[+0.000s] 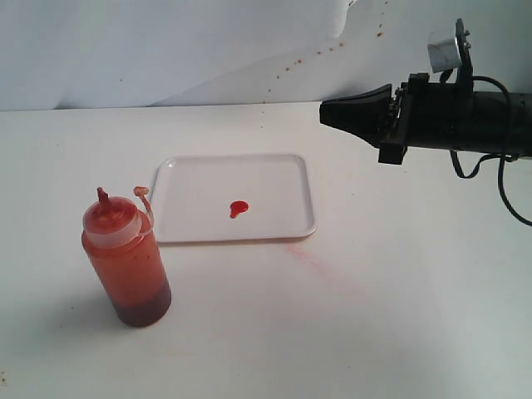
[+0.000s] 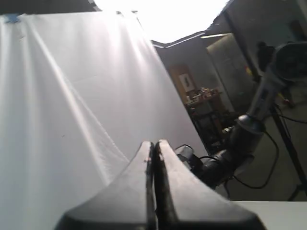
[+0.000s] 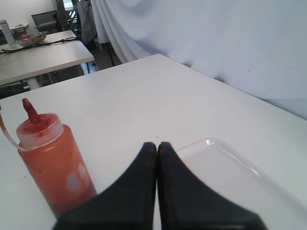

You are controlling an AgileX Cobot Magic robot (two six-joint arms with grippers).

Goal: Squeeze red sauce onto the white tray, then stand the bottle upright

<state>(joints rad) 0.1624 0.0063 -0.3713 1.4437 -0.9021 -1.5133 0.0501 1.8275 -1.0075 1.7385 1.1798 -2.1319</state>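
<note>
The bottle (image 1: 126, 258) of orange-red sauce stands upright on the table, left of and nearer than the white tray (image 1: 274, 179); its stained nozzle points up and the small cap hangs on its tether. A small glossy blob of red sauce (image 1: 238, 208) lies near the tray's middle. My right gripper (image 1: 326, 113) hangs in the air at the upper right, above and beyond the tray's far right corner, shut and empty. The right wrist view shows that gripper (image 3: 157, 143) with jaws together, the bottle (image 3: 50, 160) and a tray corner (image 3: 225, 167). My left gripper (image 2: 154, 143) is shut, facing the backdrop.
A faint pale-pink smear (image 1: 312, 256) marks the table just off the tray's near right corner. A white cloth backdrop (image 1: 166, 50) with small brown specks hangs behind the table. The right arm's cable (image 1: 507, 187) loops at the right edge.
</note>
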